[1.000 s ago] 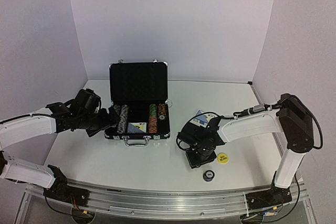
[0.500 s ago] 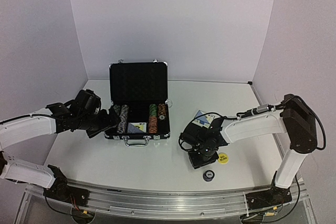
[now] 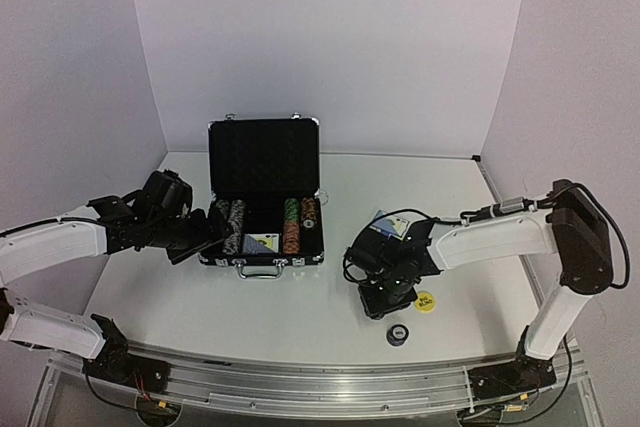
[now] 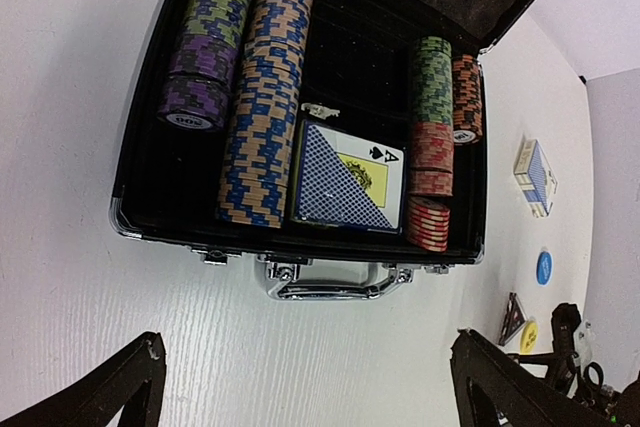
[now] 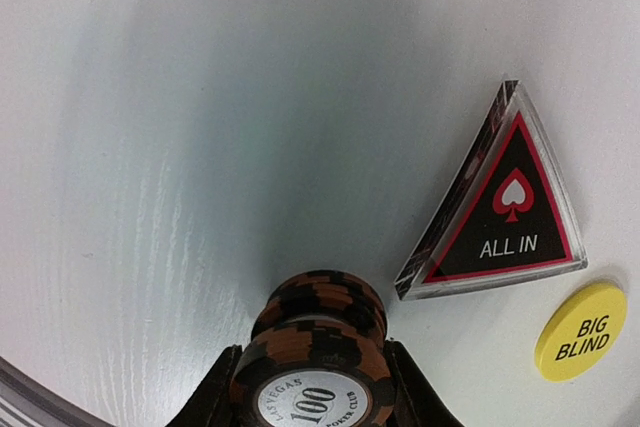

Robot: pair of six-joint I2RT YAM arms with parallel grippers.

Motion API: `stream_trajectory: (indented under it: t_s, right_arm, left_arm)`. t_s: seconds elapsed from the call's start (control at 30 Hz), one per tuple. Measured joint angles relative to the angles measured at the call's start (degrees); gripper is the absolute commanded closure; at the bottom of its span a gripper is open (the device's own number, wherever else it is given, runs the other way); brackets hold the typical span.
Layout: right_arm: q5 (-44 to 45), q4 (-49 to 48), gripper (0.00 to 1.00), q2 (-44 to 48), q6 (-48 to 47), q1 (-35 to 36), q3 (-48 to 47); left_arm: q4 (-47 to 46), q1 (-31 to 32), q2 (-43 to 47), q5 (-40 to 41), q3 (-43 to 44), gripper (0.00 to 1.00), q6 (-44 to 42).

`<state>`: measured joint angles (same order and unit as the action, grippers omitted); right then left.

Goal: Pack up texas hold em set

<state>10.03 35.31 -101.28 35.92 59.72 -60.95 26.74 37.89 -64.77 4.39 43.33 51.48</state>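
Observation:
The black silver-trimmed case lies open, with rows of striped chips and a blue card deck inside. My left gripper is open and empty, hovering at the left front corner of the case. My right gripper is shut on a short stack of orange-and-black "100" chips, low over the table to the right of the case. The triangular "ALL IN" marker and the yellow "BIG BLIND" button lie just beside it.
A second blue card deck lies on the table behind my right gripper. A blue round button sits between that deck and the yellow button. White walls enclose the table.
My right arm has shifted slightly to the right, with the gripper staying low at about the same spot. The left arm has not moved.

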Motion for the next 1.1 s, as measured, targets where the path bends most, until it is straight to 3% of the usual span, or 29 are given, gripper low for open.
stream_trajectory:
  t_s: [0.2,0.33,0.67,0.8,1.1]
  right_arm:
    - [-1.99,0.15,0.75,2.35,-1.14,0.0,0.0]
    - [-4.23,0.78,0.77,2.76,-3.13,0.0,-0.25]
    - [-8.5,5.44,0.78,3.57,-9.95,1.32,-6.53]
    - [-10.02,6.98,0.78,3.57,-13.18,2.86,-10.66]
    - [-12.33,10.04,0.78,3.55,-18.83,3.8,-16.16]
  left_arm:
    - [-1.46,0.0,-0.28,-4.18,0.0,0.01,-0.11]
    - [-6.28,-0.07,-2.32,-12.11,-0.29,0.01,-0.47]
    - [-27.5,1.69,-19.33,-38.46,-0.97,0.08,2.38]
    - [-34.28,4.22,-25.96,-45.31,0.26,0.17,4.97]
    - [-44.27,10.96,-36.97,-56.22,8.37,0.26,10.18]
